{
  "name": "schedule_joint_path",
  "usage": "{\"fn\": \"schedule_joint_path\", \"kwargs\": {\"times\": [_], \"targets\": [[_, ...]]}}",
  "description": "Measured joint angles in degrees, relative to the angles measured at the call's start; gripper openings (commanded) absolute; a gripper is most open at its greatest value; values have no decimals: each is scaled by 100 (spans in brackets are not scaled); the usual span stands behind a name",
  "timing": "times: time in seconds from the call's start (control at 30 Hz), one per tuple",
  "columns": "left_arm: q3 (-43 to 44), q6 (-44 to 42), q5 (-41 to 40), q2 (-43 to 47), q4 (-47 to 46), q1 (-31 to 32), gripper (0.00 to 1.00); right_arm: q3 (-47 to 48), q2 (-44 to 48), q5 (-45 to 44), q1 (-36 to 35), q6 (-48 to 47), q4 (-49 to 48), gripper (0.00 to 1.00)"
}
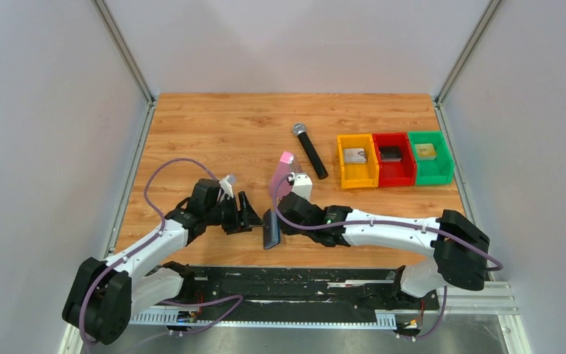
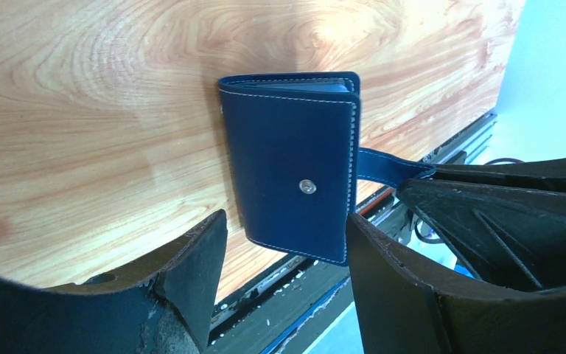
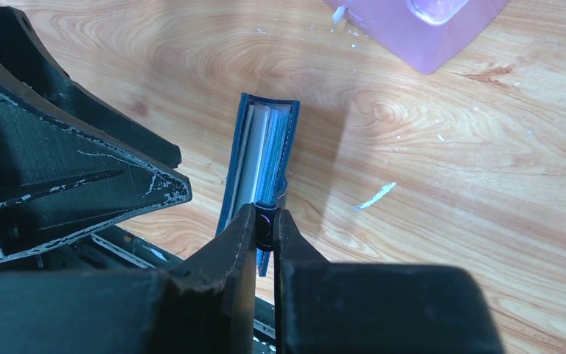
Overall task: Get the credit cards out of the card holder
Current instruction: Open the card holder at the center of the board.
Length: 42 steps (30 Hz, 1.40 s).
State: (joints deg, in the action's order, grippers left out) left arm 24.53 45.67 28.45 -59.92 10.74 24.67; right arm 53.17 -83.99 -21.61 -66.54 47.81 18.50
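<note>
The navy-blue card holder (image 2: 295,162) is folded shut and is held up in the air by its tab near the table's front edge (image 1: 271,230). Its snap tab (image 2: 383,166) is unfastened and stretches to my right gripper (image 3: 267,225), which is shut on the tab's end. From the right wrist view the holder (image 3: 265,147) is edge-on, showing pale blue-grey inner leaves. No credit card can be told apart; they are hidden inside. My left gripper (image 2: 284,251) is open, its fingers either side of the holder's lower end, not touching it. In the top view the left gripper (image 1: 254,216) faces the right gripper (image 1: 280,221) across the holder.
A pink metronome (image 1: 284,177) stands just behind the right gripper, also in the right wrist view (image 3: 427,29). A black microphone (image 1: 309,150) lies further back. Yellow (image 1: 357,173), red (image 1: 393,172) and green (image 1: 429,171) bins sit at the back right. The black rail (image 1: 302,284) runs along the front edge.
</note>
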Motion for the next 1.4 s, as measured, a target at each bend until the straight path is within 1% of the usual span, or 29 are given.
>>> {"fn": "schedule_joint_path", "kwargs": {"times": [0.37,0.73,0.9,1.03,1.17,1.23,1.33,1.37,1.4], "targets": [[17,-2,70,142,15,0,72,-83,74,177,0,42,-72,0],[17,-46,129,247,17,0,72,-83,297,273,0,57,-175,0],[17,-133,74,118,35,0,68,-131,315,271,0,76,-221,0],[17,-192,-9,66,74,0,66,-358,415,216,0,138,-269,0],[17,-240,-39,52,87,0,62,-748,549,149,0,273,-282,0],[17,-251,-48,44,83,0,58,-962,608,114,4,356,-260,0],[15,-247,-44,9,42,0,46,-1198,654,50,13,466,-205,1],[7,-232,-42,-9,11,0,43,-1257,658,26,17,492,-188,2],[-2,-225,-35,-33,-22,0,38,-1307,658,2,24,514,-186,3]]}}
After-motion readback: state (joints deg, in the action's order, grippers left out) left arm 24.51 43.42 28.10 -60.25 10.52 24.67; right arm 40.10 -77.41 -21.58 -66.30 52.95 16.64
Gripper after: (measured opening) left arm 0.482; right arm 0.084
